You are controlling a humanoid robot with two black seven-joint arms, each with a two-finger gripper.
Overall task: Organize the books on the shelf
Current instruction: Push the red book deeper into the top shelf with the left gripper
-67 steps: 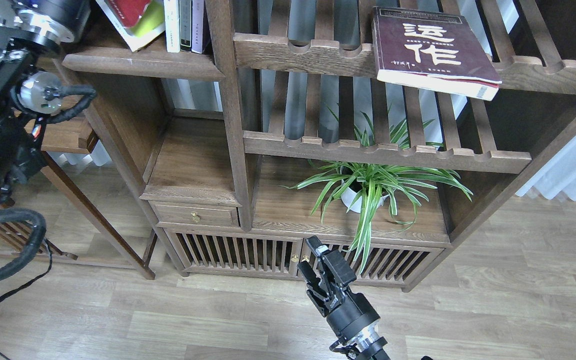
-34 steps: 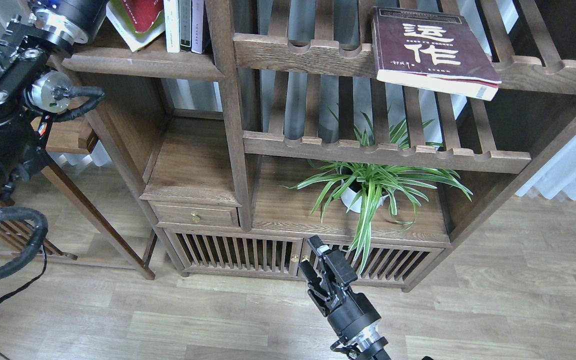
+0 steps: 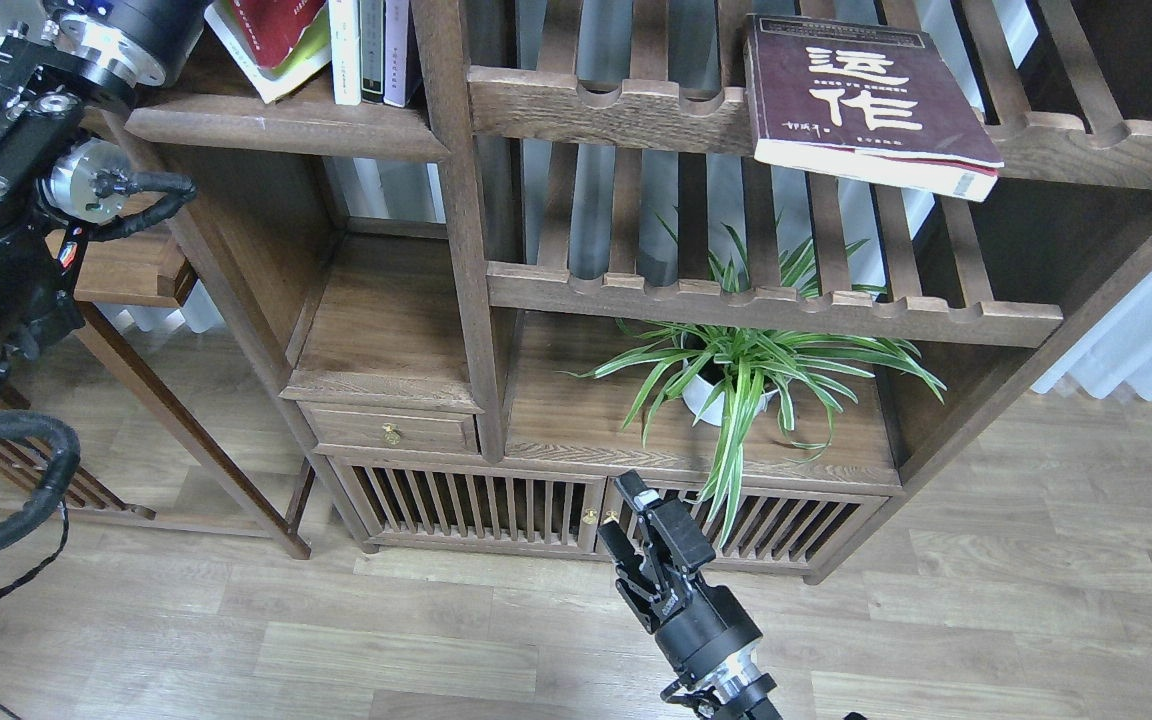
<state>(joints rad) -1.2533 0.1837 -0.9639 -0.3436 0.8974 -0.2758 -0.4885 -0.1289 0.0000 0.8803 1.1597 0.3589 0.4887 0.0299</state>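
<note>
While leaning left on the shelf, red book tilting; maroon book lying flat, spine leftward. Right gripper hanging parted, empty; left one out of sight.

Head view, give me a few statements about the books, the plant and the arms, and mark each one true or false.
1. The maroon book lies flat on a slatted rack. True.
2. The right gripper holds a book. False: it is empty, low in front of the cabinet doors.
3. The potted plant stands below the lower slatted rack. True.
4. The red book stands straight upright. False: it leans on the shelf.
5. The left gripper is visible. False: it is out of view.
</note>
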